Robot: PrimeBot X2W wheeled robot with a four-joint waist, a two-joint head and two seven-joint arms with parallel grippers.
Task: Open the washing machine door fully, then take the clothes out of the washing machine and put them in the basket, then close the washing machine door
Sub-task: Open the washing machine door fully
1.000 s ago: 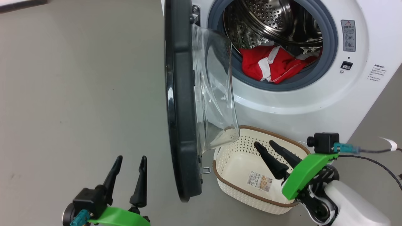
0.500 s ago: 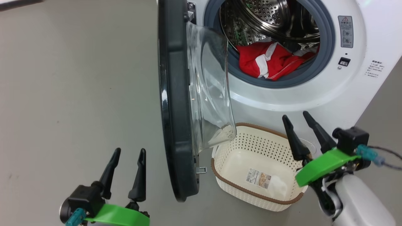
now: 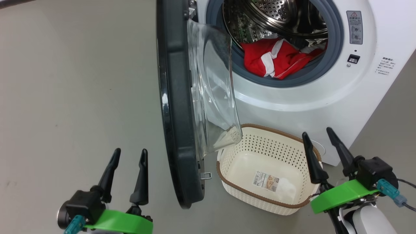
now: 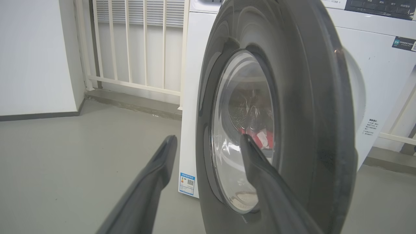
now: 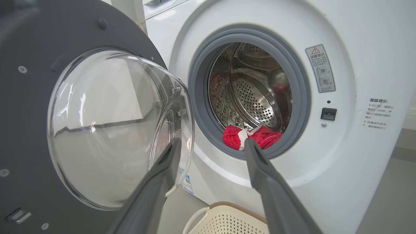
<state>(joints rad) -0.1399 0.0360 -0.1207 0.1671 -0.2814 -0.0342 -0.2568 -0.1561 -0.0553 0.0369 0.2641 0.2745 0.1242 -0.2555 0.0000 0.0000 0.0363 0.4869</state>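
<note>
The washing machine door point(image 3: 175, 107) stands swung out from the washing machine point(image 3: 308, 97), roughly square to its front and seen edge-on from the head, with the glass bowl overhanging the left corner of the basket point(image 3: 260, 146). Opening step: looks largely done, though I cannot tell whether the hinge has more travel to give. The clothes point(image 3: 276, 58), red with white parts, lie heaped at the front lip of the drum point(image 3: 276, 16), just inside the grey rubber ring point(image 3: 338, 39); none taken out. The basket sits on the floor point(image 3: 81, 97) just before the machine, below the opening, holding nothing but its label sticker point(image 3: 268, 182). Left gripper point(image 3: 131, 151) hovers outside the door, fingers apart, nothing held. Right gripper point(image 3: 317, 131) hovers at the basket's right end, pointing toward the opening, fingers likewise apart and holding nothing. Remaining by my reckoning: reach in for the clothes, drop them in the basket, shut the door.
</note>
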